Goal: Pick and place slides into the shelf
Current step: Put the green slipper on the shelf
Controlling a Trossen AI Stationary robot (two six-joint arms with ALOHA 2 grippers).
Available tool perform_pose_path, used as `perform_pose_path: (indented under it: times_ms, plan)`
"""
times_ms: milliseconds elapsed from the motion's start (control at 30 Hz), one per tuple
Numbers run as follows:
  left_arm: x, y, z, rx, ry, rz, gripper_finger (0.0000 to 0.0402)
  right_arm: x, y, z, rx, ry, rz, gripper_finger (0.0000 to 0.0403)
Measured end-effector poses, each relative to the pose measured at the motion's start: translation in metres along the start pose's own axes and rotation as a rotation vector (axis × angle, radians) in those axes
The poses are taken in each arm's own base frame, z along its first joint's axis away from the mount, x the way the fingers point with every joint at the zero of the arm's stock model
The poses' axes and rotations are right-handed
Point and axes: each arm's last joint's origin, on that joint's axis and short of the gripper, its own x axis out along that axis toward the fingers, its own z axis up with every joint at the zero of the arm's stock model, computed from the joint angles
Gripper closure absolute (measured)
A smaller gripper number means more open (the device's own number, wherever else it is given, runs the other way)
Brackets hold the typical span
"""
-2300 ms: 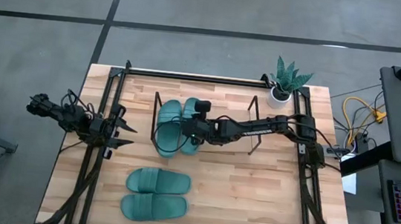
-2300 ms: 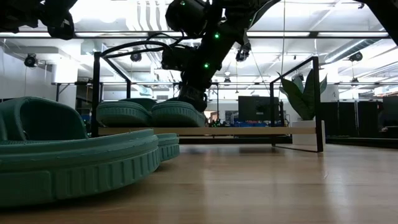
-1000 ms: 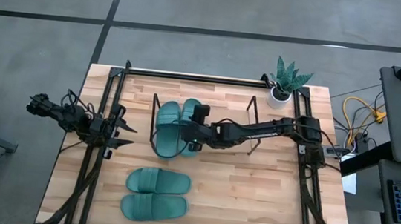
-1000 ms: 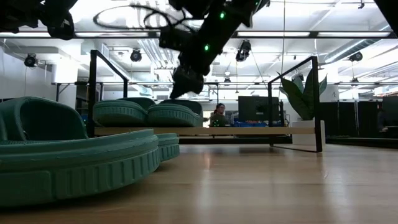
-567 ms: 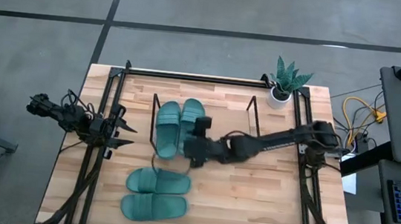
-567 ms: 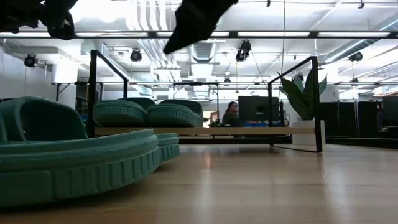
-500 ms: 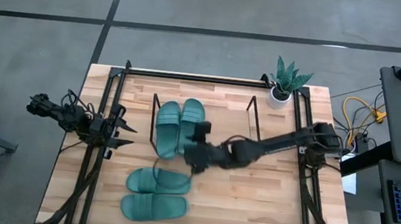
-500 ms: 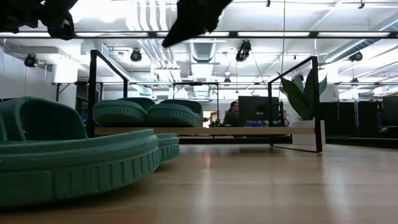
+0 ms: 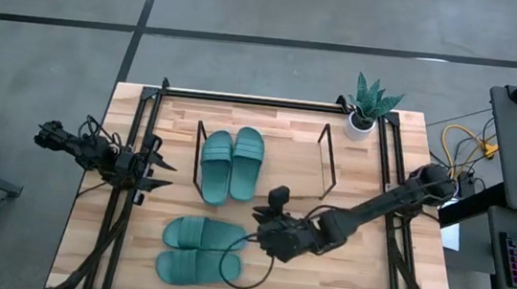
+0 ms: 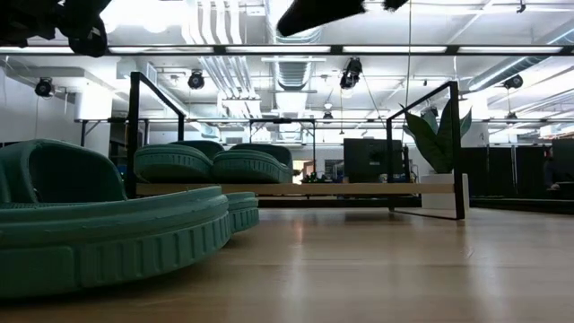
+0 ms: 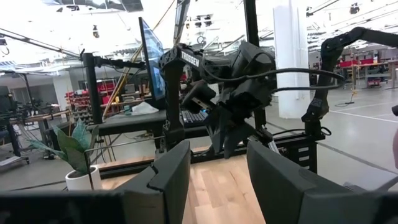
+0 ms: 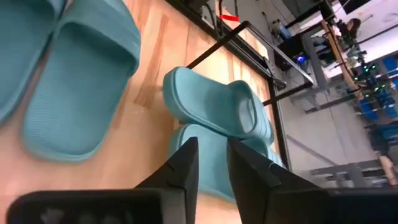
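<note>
Two teal-green slides (image 9: 230, 165) lie side by side on the left part of the shelf (image 9: 326, 161), soles down, long axes running near to far. The shelf, a low black rod rack on a light wood base, stands at the middle of the far half of the wooden table (image 9: 351, 270). Two more slides (image 9: 201, 249) lie on the table near the front edge, left of centre, side by side with long axes running left to right, touching each other.

The right gripper (image 9: 258, 238) hangs above the table just right of the front pair, nearer the camera than the shelf. Its fingers (image 12: 183, 167) stand a narrow gap apart and hold nothing; the wrist view shows the shelf pair beyond them.

The left gripper (image 9: 165, 174) waits at the left table edge, clear of all slides. Its fingers (image 11: 171, 168) stand apart and empty.

A potted plant (image 9: 368, 105) stands at the far right corner of the table.
</note>
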Motion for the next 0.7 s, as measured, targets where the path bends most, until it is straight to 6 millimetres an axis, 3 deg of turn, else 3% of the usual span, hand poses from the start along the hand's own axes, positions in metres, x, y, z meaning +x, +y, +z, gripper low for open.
perform_pose_path:
  times_ms: [167,367,533,700]
  plan:
    - [0.000,0.000,0.000,0.000,0.000,0.000,0.0257,-0.033,-0.001,-0.004,0.074,-0.144,0.010,0.0345]
    - [0.000,0.000,0.000,0.001,-0.001,0.001,0.0257,-0.059,0.004,-0.021,0.030,-0.418,0.061,0.0349]
    - [0.000,0.000,0.000,0.010,0.003,0.000,0.0257,-0.056,0.024,-0.050,-0.217,-0.698,0.048,0.0350]
    - [0.000,0.000,0.000,0.009,0.003,0.000,0.0257,-0.041,0.021,-0.073,-0.266,-0.739,-0.081,0.0351]
